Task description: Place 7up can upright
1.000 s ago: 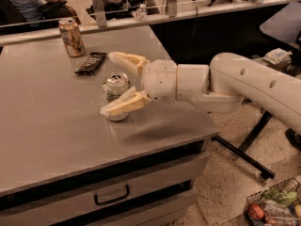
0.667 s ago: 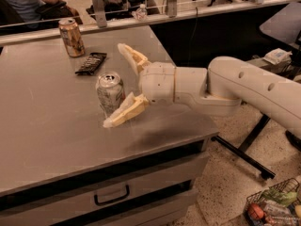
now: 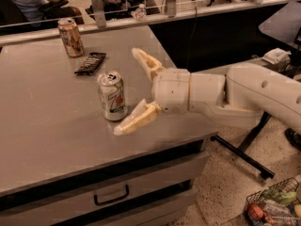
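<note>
The 7up can (image 3: 112, 96), whitish pale green with green lettering and a red spot, stands upright on the grey table (image 3: 42, 126) near the middle front. My gripper (image 3: 126, 91) is open just to the right of the can. Its two cream fingers are spread wide, one (image 3: 146, 62) up behind the can's right side and one (image 3: 135, 119) low in front of it. Neither finger touches the can. The white arm (image 3: 244, 98) reaches in from the right.
A gold-brown can (image 3: 70, 36) stands at the table's back left. A dark flat packet (image 3: 90, 63) lies between it and the 7up can. Drawers (image 3: 110, 197) sit under the table's front edge. A wire basket (image 3: 273, 208) is on the floor at right.
The gripper was open around the can a second ago. It has stayed wide open and drawn back to the right, leaving the can standing upright on the table.
</note>
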Controlling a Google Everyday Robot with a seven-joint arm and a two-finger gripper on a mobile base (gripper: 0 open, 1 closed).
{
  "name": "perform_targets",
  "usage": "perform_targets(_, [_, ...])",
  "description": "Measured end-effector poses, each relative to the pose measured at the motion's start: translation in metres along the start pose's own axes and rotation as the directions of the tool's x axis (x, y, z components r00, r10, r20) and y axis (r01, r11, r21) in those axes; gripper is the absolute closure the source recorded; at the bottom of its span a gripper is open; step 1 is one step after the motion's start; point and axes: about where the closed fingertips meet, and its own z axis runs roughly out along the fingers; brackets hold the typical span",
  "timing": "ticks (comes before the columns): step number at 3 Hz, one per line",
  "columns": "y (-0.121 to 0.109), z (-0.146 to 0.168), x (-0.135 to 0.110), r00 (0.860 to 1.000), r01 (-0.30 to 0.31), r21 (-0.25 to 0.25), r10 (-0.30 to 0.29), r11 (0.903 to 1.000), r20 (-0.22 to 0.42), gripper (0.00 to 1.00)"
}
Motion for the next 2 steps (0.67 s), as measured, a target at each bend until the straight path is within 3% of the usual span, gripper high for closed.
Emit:
perform_targets(1, [0.0180,-0.0335,0.0060,0.996,-0.037,0.065,0.042,0.9972,-0.081,0.00])
perform_targets(2, [0.0181,-0.0336,0.0060,0.996,-0.037,0.065,0.042,0.9972,-0.082,0.00])
